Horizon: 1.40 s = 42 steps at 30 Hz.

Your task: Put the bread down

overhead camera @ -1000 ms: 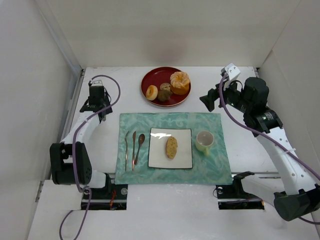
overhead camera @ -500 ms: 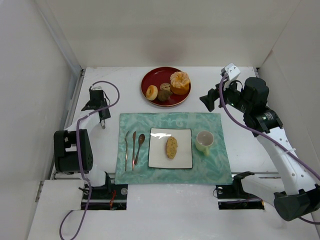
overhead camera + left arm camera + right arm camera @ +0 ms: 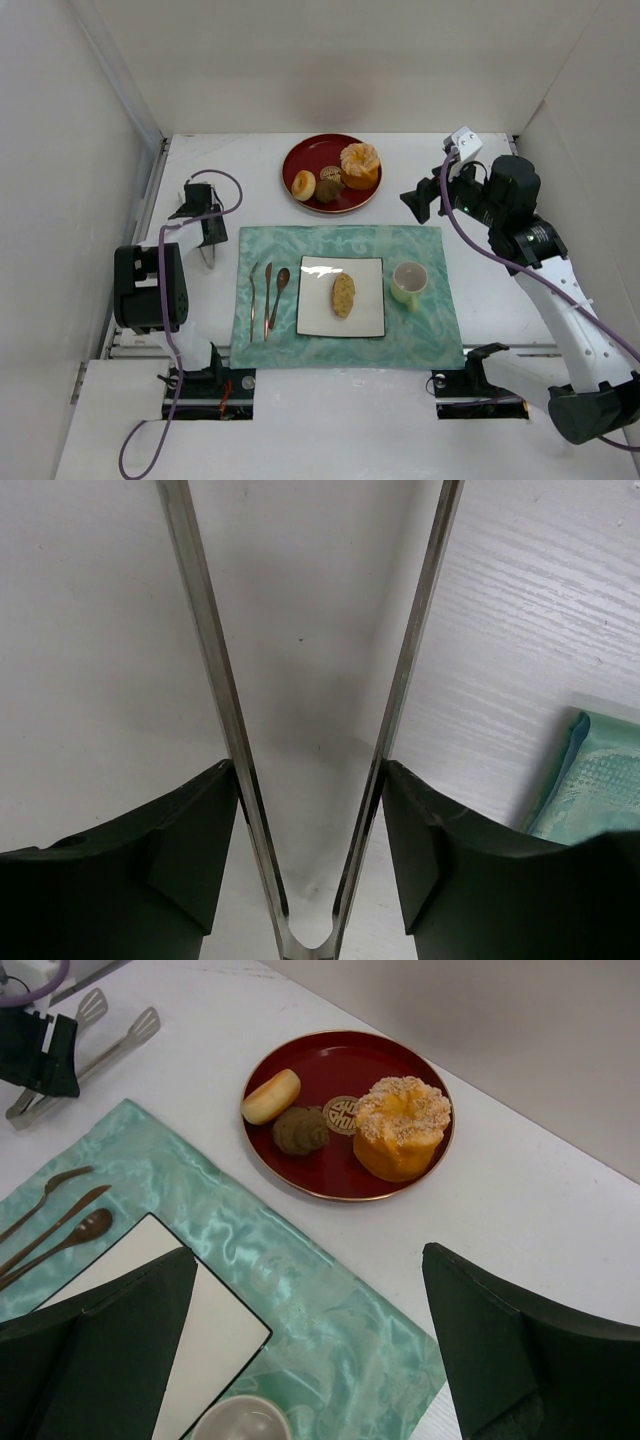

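Placement looks finished: the small, elongated oval, tan speckled bread piece (image 3: pixel 343 295) lies on the white square ceramic plate (image 3: pixel 318 312) at the centre of the overhead frame. It lies lengthwise in the plate's middle and nothing grips it. The plate sits on the pale green patterned cloth placemat (image 3: pixel 425 325), between the cutlery on its left and a cup on its right. The round red lacquer plate (image 3: pixel 298 158) with the other baked pieces is in the upper middle of the frame, well apart from either arm.

What is left, by my judgement, is only tidying: putting down the tool and drawing the arm clear.

At the left of the overhead frame, the left pincer (image 3: pixel 308 770) hangs low over the white tabletop (image 3: pixel 190 290), just beside the placemat's left edge. It is partly parted and grasping a pair of thin shiny metal tongs (image 3: pixel 215 680). In the wrist view the two tong arms are sprung apart in a V and each bears against the inner face of a finger. Nothing lies between the tong tips. Whether the tongs already rest on the tabletop I cannot tell.

The right pincer (image 3: pixel 310 1255), in the upper right of the overhead frame, is spread wide, grasping nothing.
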Motion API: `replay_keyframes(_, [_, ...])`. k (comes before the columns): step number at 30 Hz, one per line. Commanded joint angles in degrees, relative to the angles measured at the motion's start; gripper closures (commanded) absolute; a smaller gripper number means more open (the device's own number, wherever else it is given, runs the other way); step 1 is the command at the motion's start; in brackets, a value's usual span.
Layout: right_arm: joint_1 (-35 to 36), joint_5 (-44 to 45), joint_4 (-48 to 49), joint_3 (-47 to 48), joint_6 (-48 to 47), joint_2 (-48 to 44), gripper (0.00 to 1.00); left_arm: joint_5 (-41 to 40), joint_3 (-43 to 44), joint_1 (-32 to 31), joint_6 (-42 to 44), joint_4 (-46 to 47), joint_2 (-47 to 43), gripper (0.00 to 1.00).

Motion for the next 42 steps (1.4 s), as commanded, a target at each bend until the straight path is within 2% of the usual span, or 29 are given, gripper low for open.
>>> replay_keyframes(1, [-0.25, -0.91, 2.96, 0.13, 0.31, -1.34, 0.00, -0.91, 0.42, 0.31, 0.75, 0.22, -0.37, 0.45])
replay_keyframes(5, [-0.25, -0.91, 2.96, 0.13, 0.31, -1.34, 0.00, -0.91, 0.42, 0.31, 0.75, -0.92, 0.86, 0.39])
replay_keyframes(8, [-0.25, -0.91, 2.96, 0.13, 0.31, -1.34, 0.00, -0.91, 0.42, 0.31, 0.75, -0.93, 0.86, 0.31])
replay_keyframes(15, [-0.25, -0.91, 2.96, 0.13, 0.31, -1.34, 0.00, -0.29, 0.42, 0.31, 0.75, -1.45, 0.33, 0.29])
replay_keyframes(18, [-0.25, -0.91, 2.96, 0.13, 0.31, -1.87, 0.00, -0.29, 0.95, 0.31, 0.22, -1.98, -1.85, 0.28])
replay_keyframes(19, [-0.25, -0.91, 2.96, 0.13, 0.31, -1.87, 0.00, -0.29, 0.95, 0.31, -0.56, -1.98, -4.73, 0.24])
replay_keyframes(23, [-0.25, -1.44, 2.96, 0.13, 0.31, -1.34, 0.00, 1.11, 0.95, 0.31, -1.62, -1.98, -12.91, 0.22])
replay_keyframes(27, [-0.25, -1.44, 2.96, 0.13, 0.31, -1.34, 0.00, 6.97, 0.95, 0.31, -2.67, -2.86, -20.30, 0.18])
replay_keyframes(29, [-0.25, -1.44, 2.96, 0.13, 0.31, -1.34, 0.00, 12.41, 0.42, 0.31, -3.37, -2.86, -25.99, 0.10])
replay_keyframes(30, [-0.25, -1.44, 2.96, 0.13, 0.31, -0.82, 0.00, 12.45, 0.42, 0.31, -3.38, -2.86, -28.03, 0.07])
replay_keyframes(32, [-0.25, -1.44, 2.44, 0.65, 0.84, -0.21, 0.00, 19.19, 1.12, -0.31, -3.91, -2.86, -31.90, 0.00])
replay_keyframes(37, [-0.25, 1.10, 1.64, 2.24, 1.98, 2.17, 0.00, 34.83, 1.66, -0.31, -3.91, 0.20, -40.16, 0.00])
replay_keyframes(42, [-0.25, 3.12, 3.40, 1.01, 2.59, 2.17, 0.00, 40.22, -4.04, -0.83, -4.52, 4.70, -44.13, 0.00])
